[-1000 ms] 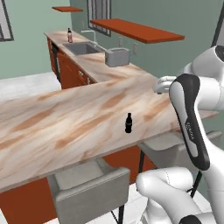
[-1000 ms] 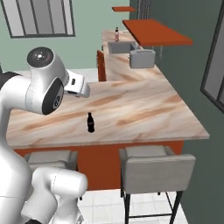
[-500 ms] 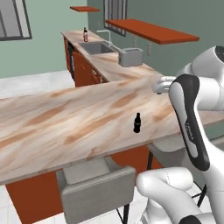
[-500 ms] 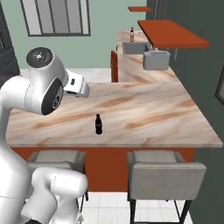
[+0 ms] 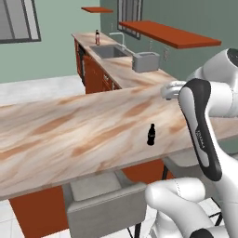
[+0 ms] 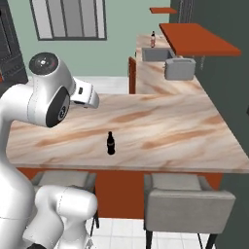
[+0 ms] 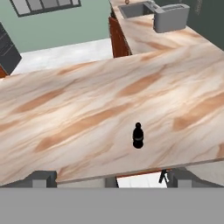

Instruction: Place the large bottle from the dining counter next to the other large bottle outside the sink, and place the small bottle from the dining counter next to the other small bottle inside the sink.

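Upright, small bottle [image 5: 151, 135] (alone), dining counter [image 5: 69, 135]

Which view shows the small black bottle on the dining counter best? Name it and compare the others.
The hand view: the small black bottle stands upright near the middle, seen closest on the dining counter. The left base view and right base view show it smaller, near the counter's front edge.

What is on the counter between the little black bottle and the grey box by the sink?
Nothing: between the small bottle and the grey box lies bare marbled dining counter, then bare worktop, in the right base view.
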### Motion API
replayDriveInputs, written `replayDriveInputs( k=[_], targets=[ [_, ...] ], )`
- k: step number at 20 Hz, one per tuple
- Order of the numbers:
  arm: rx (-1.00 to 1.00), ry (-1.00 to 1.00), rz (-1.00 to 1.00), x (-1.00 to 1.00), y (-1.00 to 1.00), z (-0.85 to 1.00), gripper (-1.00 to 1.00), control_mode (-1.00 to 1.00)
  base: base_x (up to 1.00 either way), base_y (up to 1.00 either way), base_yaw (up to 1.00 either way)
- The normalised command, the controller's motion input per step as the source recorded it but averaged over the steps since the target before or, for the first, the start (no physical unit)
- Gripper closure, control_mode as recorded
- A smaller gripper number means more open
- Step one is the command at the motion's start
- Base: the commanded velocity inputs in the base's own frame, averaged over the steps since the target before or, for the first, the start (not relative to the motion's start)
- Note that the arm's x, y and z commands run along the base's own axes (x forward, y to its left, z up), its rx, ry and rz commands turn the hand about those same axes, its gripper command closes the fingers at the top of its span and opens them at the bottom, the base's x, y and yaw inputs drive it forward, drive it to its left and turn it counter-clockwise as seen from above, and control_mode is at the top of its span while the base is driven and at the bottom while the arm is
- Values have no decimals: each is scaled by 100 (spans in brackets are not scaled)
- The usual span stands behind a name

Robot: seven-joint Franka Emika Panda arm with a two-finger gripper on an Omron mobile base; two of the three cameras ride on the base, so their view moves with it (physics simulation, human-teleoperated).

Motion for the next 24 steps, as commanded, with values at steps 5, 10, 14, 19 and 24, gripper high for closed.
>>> replayDriveInputs(
  k=[5, 10, 14, 19, 24],
  targets=[
    [0, 0, 0, 0, 0, 0, -100, 100, 75, -30, 11],
    [0, 0, 0, 0, 0, 0, -100, 100, 48, -20, 19],
    [0, 0, 0, 0, 0, 0, -100, 100, 42, -30, 15],
    [0, 0, 0, 0, 0, 0, -100, 100, 38, -37, 13],
    [0, 0, 0, 0, 0, 0, -100, 100, 35, -38, 14]
  ],
)
